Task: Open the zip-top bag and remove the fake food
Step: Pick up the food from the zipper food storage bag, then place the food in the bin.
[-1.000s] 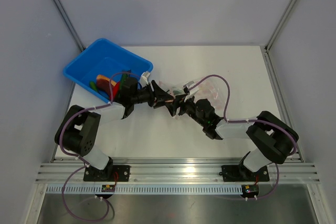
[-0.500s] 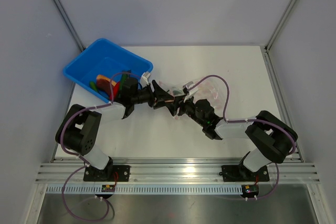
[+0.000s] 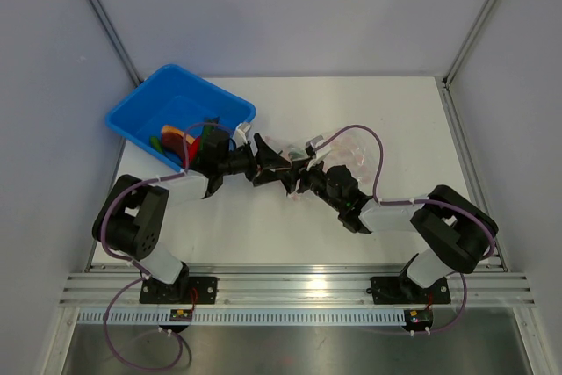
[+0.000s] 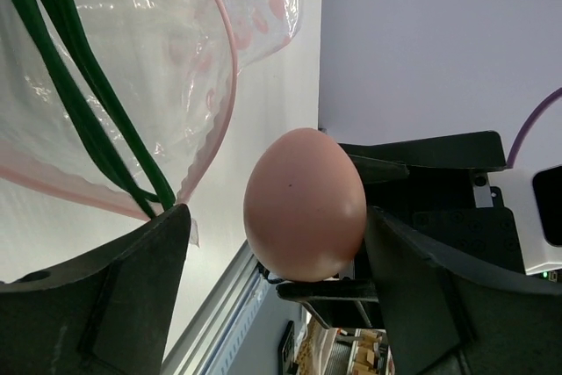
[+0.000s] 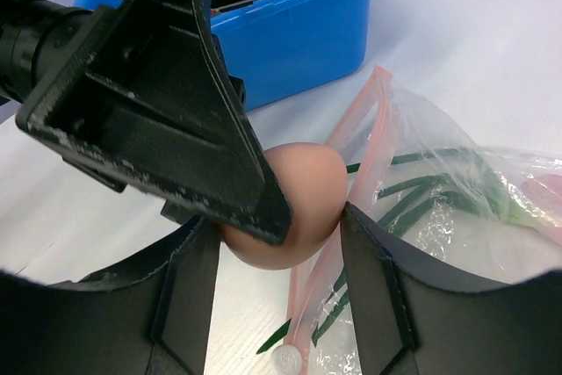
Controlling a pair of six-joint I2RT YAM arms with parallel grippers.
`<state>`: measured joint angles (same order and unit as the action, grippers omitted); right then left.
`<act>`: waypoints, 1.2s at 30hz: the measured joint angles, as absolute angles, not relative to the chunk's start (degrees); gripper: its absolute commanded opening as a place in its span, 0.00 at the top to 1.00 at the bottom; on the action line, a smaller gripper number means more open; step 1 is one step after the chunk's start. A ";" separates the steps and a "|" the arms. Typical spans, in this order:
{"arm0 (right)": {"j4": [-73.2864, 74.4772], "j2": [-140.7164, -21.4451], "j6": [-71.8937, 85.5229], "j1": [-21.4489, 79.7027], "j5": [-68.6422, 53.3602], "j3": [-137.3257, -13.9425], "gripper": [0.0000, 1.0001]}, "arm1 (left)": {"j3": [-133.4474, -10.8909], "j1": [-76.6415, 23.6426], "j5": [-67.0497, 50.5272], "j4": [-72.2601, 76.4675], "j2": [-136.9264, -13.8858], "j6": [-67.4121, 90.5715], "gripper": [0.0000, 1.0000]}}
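pinkish egg (image 5: 303,195) partly hidden, zip-top bag (image 4: 132,68) cut off top-left

Clear crinkly zip-top bag (image 5: 439,217), pink zip mouth open, green stems (image 4: 88,94) inside, pinkish egg (image 4: 305,205) just outside

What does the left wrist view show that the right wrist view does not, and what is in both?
Only the left wrist view: a purple cable and a black housing behind the pinkish egg. Only the right wrist view: the blue bin and a small white tab at the zip strip's end. Both: the egg between the jaws, and the clear zip-top bag with green strands in it.
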<state>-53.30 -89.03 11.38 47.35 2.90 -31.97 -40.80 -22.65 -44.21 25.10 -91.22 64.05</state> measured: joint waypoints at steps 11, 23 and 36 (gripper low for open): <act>-50.52 -87.94 11.35 47.35 4.10 -32.32 0.63 | -36.56 -16.49 -43.83 26.20 -79.29 64.07 0.09; -43.46 -89.12 11.84 47.35 3.81 -45.78 0.64 | -36.82 -16.49 -25.93 6.81 -49.52 51.83 0.08; -37.63 -110.06 14.44 47.37 1.61 -69.06 0.64 | -36.82 -16.45 3.44 -10.70 -30.63 47.77 0.03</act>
